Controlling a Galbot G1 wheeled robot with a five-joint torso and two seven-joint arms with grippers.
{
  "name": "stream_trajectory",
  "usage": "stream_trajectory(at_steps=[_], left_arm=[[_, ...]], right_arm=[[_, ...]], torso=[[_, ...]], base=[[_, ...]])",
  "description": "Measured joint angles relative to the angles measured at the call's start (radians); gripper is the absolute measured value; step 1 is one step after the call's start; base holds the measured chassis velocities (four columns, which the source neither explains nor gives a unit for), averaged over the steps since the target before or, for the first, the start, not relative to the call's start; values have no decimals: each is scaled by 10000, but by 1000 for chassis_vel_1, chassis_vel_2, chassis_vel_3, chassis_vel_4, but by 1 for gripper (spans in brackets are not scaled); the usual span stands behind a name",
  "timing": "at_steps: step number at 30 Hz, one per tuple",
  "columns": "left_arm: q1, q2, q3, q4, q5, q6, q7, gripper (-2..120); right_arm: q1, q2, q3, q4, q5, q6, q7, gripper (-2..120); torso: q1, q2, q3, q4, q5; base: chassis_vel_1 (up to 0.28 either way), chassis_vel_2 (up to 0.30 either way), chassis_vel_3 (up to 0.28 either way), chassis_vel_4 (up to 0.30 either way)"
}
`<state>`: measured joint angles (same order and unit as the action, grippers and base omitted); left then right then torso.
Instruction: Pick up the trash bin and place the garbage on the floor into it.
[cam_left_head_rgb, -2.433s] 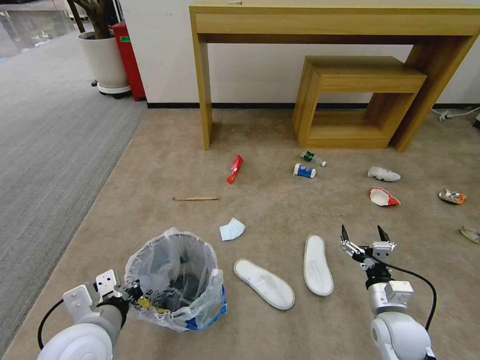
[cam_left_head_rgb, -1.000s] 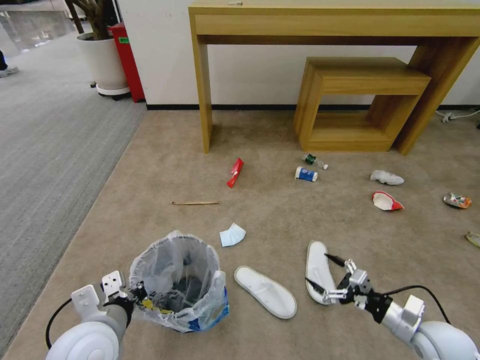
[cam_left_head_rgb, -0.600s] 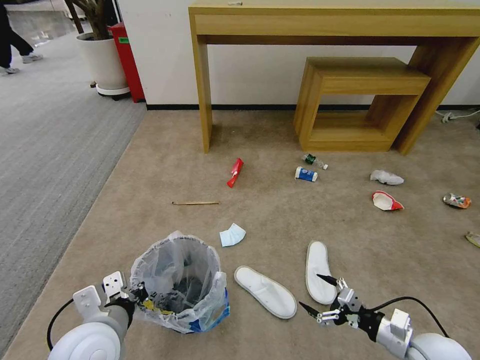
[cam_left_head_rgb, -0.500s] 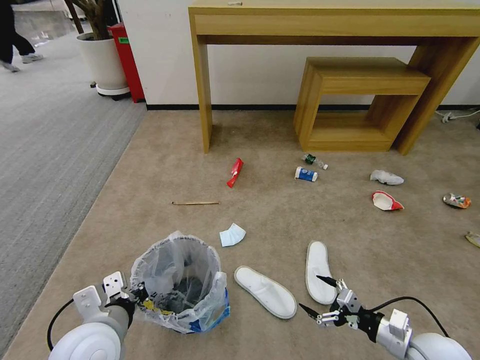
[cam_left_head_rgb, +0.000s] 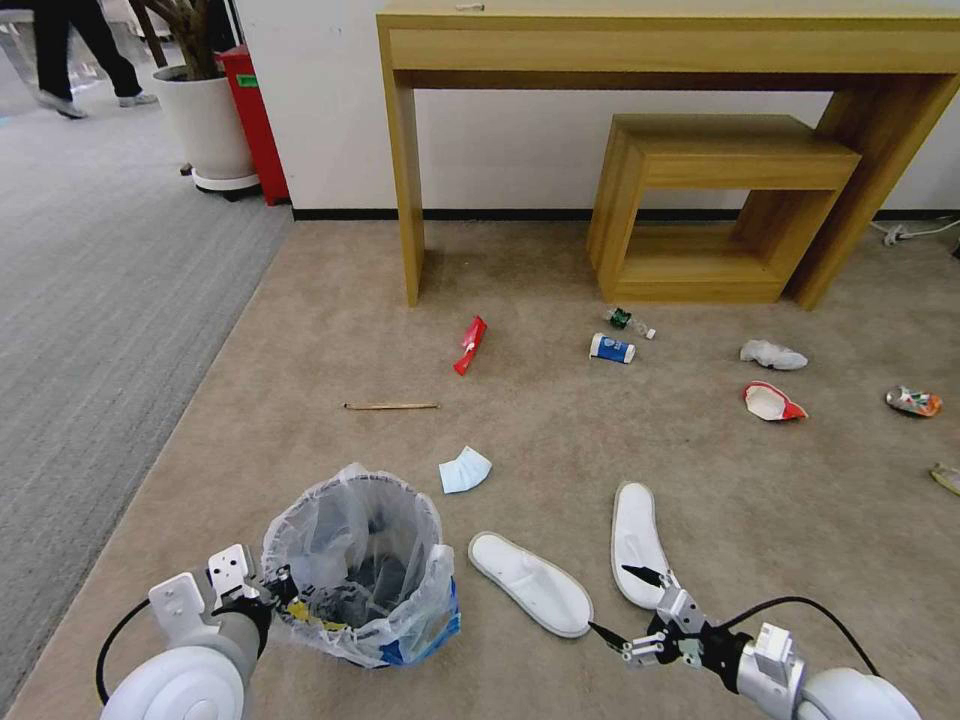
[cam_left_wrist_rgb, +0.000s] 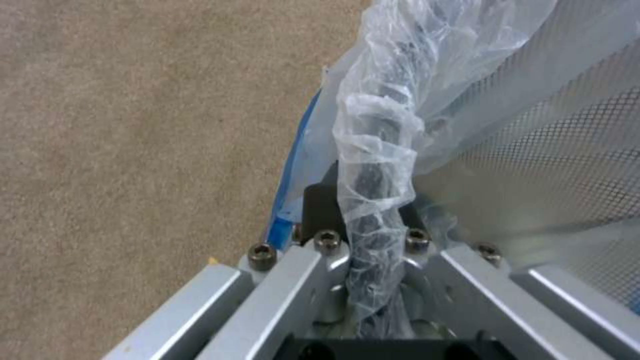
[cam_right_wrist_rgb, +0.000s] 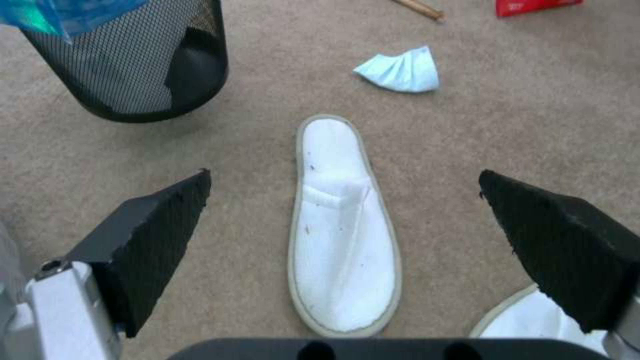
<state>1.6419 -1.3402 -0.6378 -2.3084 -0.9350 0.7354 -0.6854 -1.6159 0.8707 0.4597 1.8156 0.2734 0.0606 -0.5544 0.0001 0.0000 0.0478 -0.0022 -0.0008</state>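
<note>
My left gripper (cam_left_head_rgb: 272, 590) clamps the bagged rim of the trash bin (cam_left_head_rgb: 355, 565), which sits near-left on the beige carpet (cam_left_head_rgb: 560, 440). My right gripper (cam_left_head_rgb: 618, 603) hangs low with fingers spread wide, just right of the nearer white slipper (cam_left_head_rgb: 529, 569). A blue face mask (cam_left_head_rgb: 464, 470) lies just beyond the bin.

white wall (cam_left_head_rgb: 520, 150) | wooden console table (cam_left_head_rgb: 660, 45) | grey carpet (cam_left_head_rgb: 90, 300)

Trash bin (cam_left_head_rgb: 352, 570): black mesh, upright, lined with crinkly plastic, at 7 o'clock on the beige floor (cam_left_head_rgb: 560, 440). Two white slippers (cam_left_head_rgb: 530, 583) lay flat at 5 o'clock; smaller garbage (cam_left_head_rgb: 466, 469) was scattered toward 12 to 3 o'clock.
</note>
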Motion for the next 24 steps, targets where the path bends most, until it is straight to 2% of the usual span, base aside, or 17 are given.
stream_trajectory(at_steps=[11,24], left_arm=[[46,-287,57,11,343,0,156,0],[113,-574,28,48,563,0,214,0]], right_arm=[[631,-257,-901,-124,261,-315,1038,100],[1445,-141,-1915,-703,369,-323,1320,100]], torso=[[0,0,0,-1,0],[0,0,0,0,0]], base=[[0,0,0,0],[0,0,0,0]])
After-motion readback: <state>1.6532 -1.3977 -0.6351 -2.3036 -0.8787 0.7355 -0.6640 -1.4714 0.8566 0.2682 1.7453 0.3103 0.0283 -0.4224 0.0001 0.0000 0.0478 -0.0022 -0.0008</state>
